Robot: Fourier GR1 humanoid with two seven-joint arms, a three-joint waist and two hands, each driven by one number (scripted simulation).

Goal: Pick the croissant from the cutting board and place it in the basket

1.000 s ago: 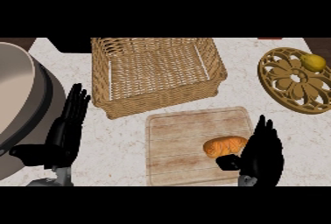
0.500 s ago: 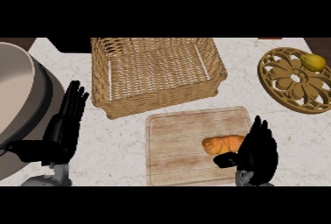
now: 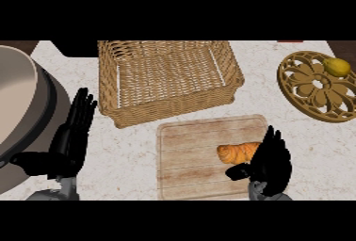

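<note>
Croissant (image 3: 238,152) on board (image 3: 201,155) near worktop's front edge, long axis across, touching right robot hand (image 3: 270,162), fingers open, holding nothing. Basket (image 3: 167,80) behind. Left robot hand (image 3: 73,136) resting open.

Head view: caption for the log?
Right hand open beside croissant on cutting board; basket behind.

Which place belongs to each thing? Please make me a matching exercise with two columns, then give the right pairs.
Things:
1. croissant
2. basket
3. yellow fruit
4. left hand

Places:
A. on the round golden trivet
B. at the view's left, beside the big grey bowl
C. on the cutting board, next to the right hand
D. on the counter behind the cutting board

Pairs: 1-C, 2-D, 3-A, 4-B
</note>
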